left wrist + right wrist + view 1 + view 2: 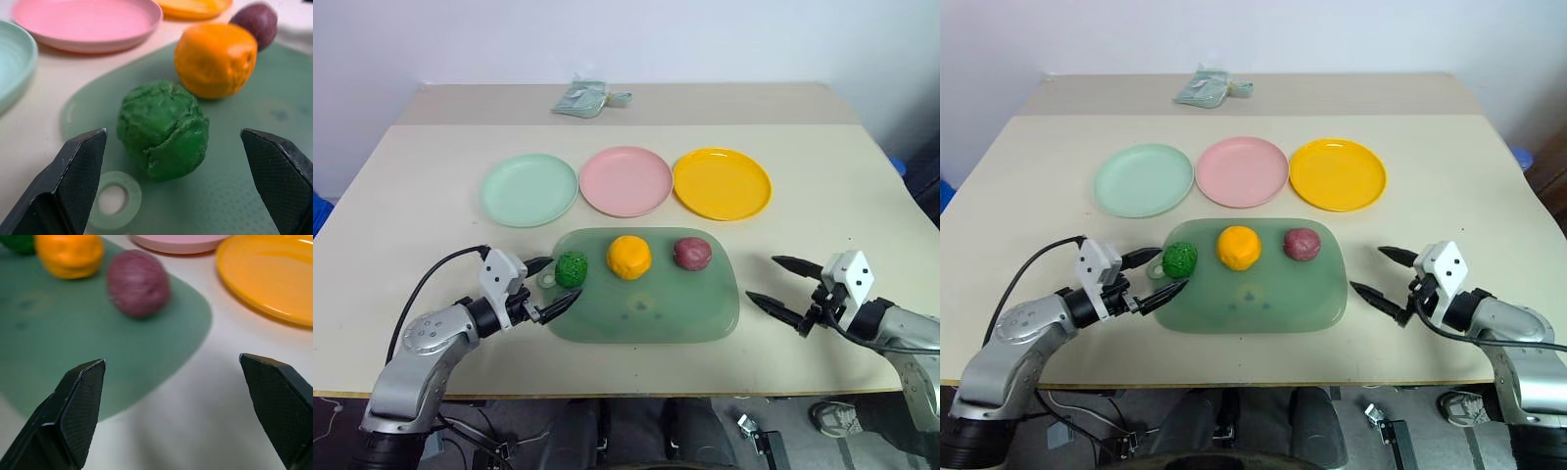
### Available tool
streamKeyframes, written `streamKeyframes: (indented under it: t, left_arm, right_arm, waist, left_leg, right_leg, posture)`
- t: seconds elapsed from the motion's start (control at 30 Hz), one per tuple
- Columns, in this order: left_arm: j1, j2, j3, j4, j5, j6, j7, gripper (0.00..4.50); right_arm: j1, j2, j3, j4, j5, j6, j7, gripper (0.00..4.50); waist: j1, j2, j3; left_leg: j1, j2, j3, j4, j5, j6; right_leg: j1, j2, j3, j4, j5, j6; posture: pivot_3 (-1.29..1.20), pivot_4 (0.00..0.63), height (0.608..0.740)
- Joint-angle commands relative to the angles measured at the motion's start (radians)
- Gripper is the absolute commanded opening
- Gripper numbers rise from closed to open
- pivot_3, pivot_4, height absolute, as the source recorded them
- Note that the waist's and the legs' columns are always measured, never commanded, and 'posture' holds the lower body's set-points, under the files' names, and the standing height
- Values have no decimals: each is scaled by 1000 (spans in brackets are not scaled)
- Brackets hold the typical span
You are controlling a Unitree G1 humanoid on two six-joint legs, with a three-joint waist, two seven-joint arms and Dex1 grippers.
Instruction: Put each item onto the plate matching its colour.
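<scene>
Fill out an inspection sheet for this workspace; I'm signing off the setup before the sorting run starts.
Surface: beige table, with a seam across its far part.
Job's things: green ball, orange item and purple-red item sit in a row on the green board; mint plate, pink plate and yellow plate stand empty beyond it.
Clutter: pale green packet at the far edge.
Grippers: left gripper open, fingers either side of the green ball; right gripper open, off the board.
Cables: black cable looping over the left arm.
Surroundings: white wall behind.
</scene>
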Motion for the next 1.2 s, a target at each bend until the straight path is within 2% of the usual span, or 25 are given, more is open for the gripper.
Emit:
streamKeyframes:
  t: [0.03,0.17,0.27,0.37,0.4,0.47,0.57,0.67,0.8,1.0,1.17,1.2]
  left_arm:
    - [-63,0,-32,52,36,-37,-16,4500]
    - [-115,-15,-60,117,58,-58,-26,4500]
    - [-137,-35,-62,133,50,-61,-28,3676]
    - [-137,-41,-60,129,47,-58,-33,2185]
    - [-134,-42,-59,122,46,-58,-34,1933]
    - [-130,-43,-57,115,45,-58,-34,1853]
    - [-143,-63,-22,94,4,-15,-4,1853]
    - [-211,-95,62,129,-6,11,116,1853]
    - [-416,-148,96,285,96,7,345,1853]
    - [-693,-192,56,654,232,-44,484,1853]
    - [-771,-197,61,813,265,-105,516,4193]
    - [-772,-194,61,820,270,-114,516,4467]
  right_arm:
    - [71,-5,-11,-157,45,15,16,4471]
    - [124,9,6,-245,42,23,-7,4471]
    - [137,23,13,-262,40,26,-25,4500]
    - [142,30,24,-277,37,34,-43,4500]
    - [138,31,27,-280,38,40,-49,4500]
    - [132,30,33,-285,38,49,-58,4500]
    - [113,22,40,-284,42,63,-66,4500]
    - [77,17,49,-282,47,80,-70,4500]
    - [32,23,62,-272,60,94,-66,4500]
    - [-27,37,109,-236,39,71,-54,4500]
    - [-39,50,111,-225,23,45,-71,4500]
    - [-37,52,108,-227,20,41,-78,4500]
  waist:
    - [4,0,0]
    - [20,0,0]
    - [21,0,0]
    - [22,0,0]
    - [21,0,0]
    - [21,0,0]
    - [21,0,0]
    - [23,-1,0]
    - [26,-1,0]
    - [25,-3,0]
    - [20,-6,1]
    - [20,-6,1]
  left_leg:
    - [0,0,0,0,0,0]
    - [0,0,0,1,0,0]
    - [0,0,0,1,0,0]
    - [0,0,-1,1,0,0]
    - [0,0,-1,1,0,0]
    - [0,0,-1,1,0,0]
    - [0,0,-1,1,0,0]
    - [0,0,-1,1,0,0]
    - [0,0,-2,2,1,-1]
    - [0,-2,-1,3,1,0]
    - [0,-2,0,3,1,0]
    - [0,-2,0,3,1,0]
  right_leg:
    - [0,0,0,0,0,0]
    - [1,0,0,0,0,0]
    - [0,0,0,0,0,0]
    - [0,0,0,0,0,0]
    - [0,0,0,0,0,0]
    - [0,0,0,0,0,0]
    - [0,0,0,0,0,0]
    - [1,0,0,1,0,0]
    - [1,2,-1,2,0,0]
    - [1,5,-2,3,0,1]
    - [0,5,-2,4,0,1]
    - [0,5,-2,4,0,1]
  posture:
    - [0,150,740]
    - [0,150,740]
    - [0,150,740]
    - [0,150,740]
    - [0,150,740]
    - [0,150,740]
    - [0,150,740]
    - [0,150,740]
    - [0,150,740]
    - [0,150,740]
    - [0,150,740]
    - [0,150,740]
